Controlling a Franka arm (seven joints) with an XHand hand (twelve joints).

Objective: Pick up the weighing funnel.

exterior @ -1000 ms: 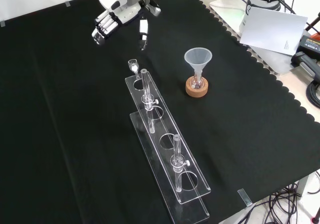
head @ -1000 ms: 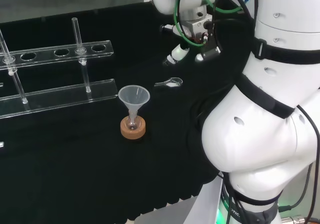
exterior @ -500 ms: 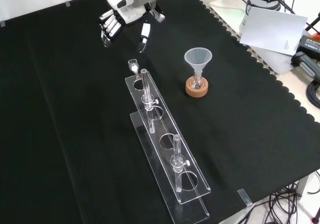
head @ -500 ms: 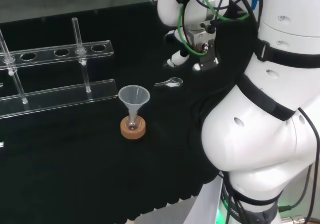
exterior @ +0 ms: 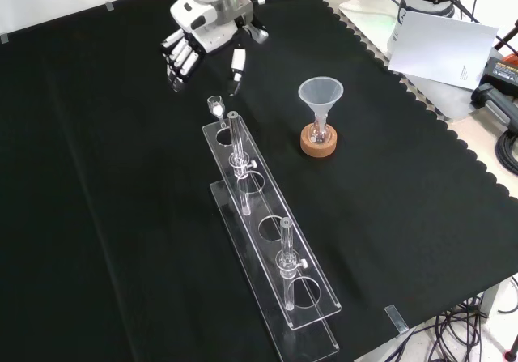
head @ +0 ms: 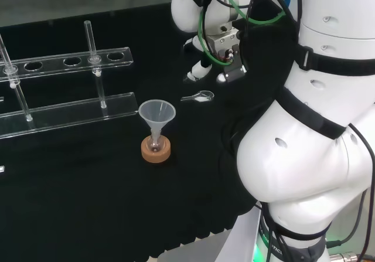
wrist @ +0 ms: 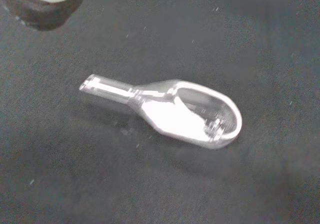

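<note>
Clear glass or plastic, scoop-shaped with a short stem: weighing funnel (wrist: 170, 114), flat on the black-clothed bench (exterior: 97, 216). Upper middle of the front view, just beside the upper end of the tube rack (exterior: 267, 232). Hand (exterior: 202, 34) above it, fingers (exterior: 178, 58) apart and relaxed, clamped on nothing. Probably light, stiff, slick, breakable, apt to roll. Best pinched across the stem or narrowing neck, not the thin bowl rim.
</note>
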